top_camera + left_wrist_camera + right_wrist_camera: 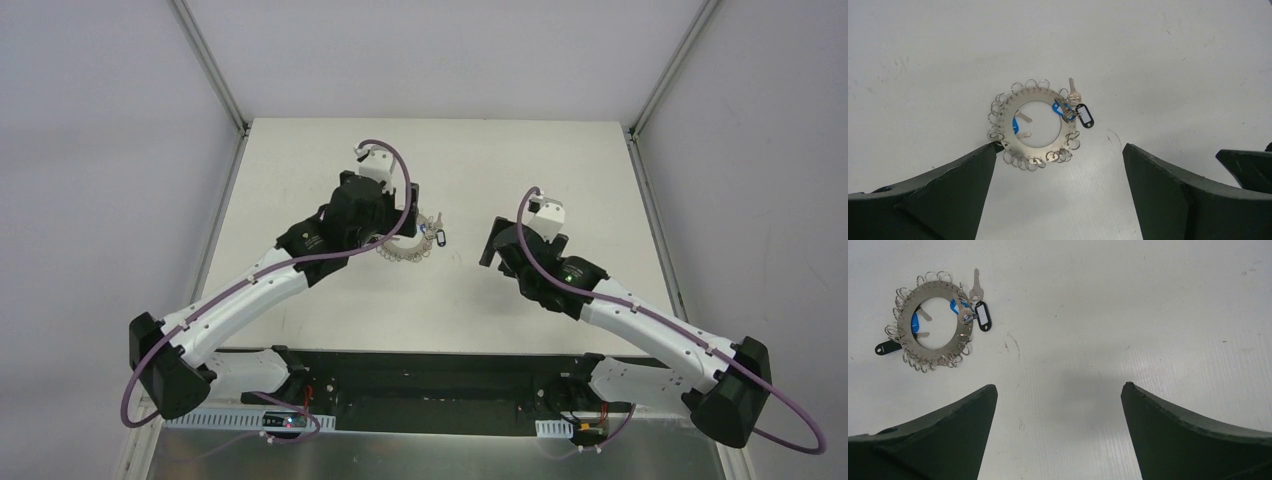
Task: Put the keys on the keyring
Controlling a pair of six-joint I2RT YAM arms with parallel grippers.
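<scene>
The keyring (1009, 105) lies flat on the white table, a silvery disc with many small wire loops round its rim. On its right side hang a silver key (1073, 90), a blue-capped key (1060, 110) and a black cap (1085, 116). Another blue-capped key (1014, 125) shows through the ring's hole. My left gripper (1059, 145) hovers open just this side of the ring, its fingertips high above the rim loops, holding nothing. My right gripper (1058, 385) is open and empty over bare table. In its view the keyring (930, 290) lies far left, with a black cap (885, 347) poking out beside it.
From above, the keyring (405, 250) sits mid-table under my left gripper (405, 215), with my right gripper (492, 245) a short way to its right. The white table (450, 150) ends at metal frame rails (215, 80) on both sides.
</scene>
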